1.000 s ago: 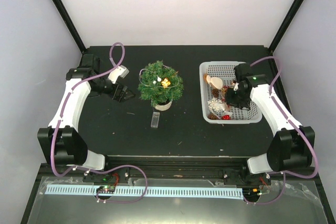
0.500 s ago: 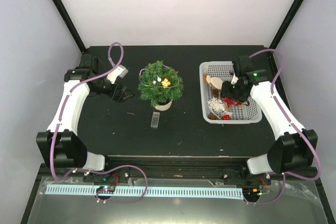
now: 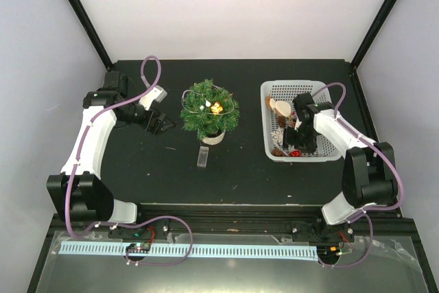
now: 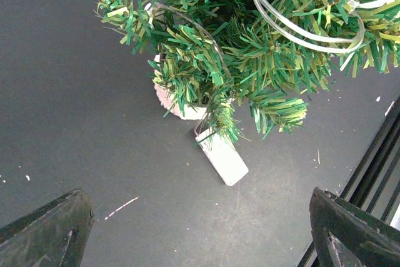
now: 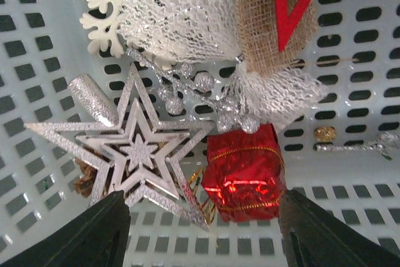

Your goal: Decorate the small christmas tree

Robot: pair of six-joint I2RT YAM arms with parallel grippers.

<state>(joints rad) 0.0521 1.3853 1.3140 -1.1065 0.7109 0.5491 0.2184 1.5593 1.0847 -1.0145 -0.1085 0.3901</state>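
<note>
Right wrist: right claw apart above silver star and red gift box; I'd centre on one, drop straight, avoid netting.

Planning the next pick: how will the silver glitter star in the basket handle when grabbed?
The silver star looks thin and layered: probably light and stiff, though its points might snap under a hard pinch. Lying fairly flat in the basket, it likely slides rather than rolls when nudged.
</note>
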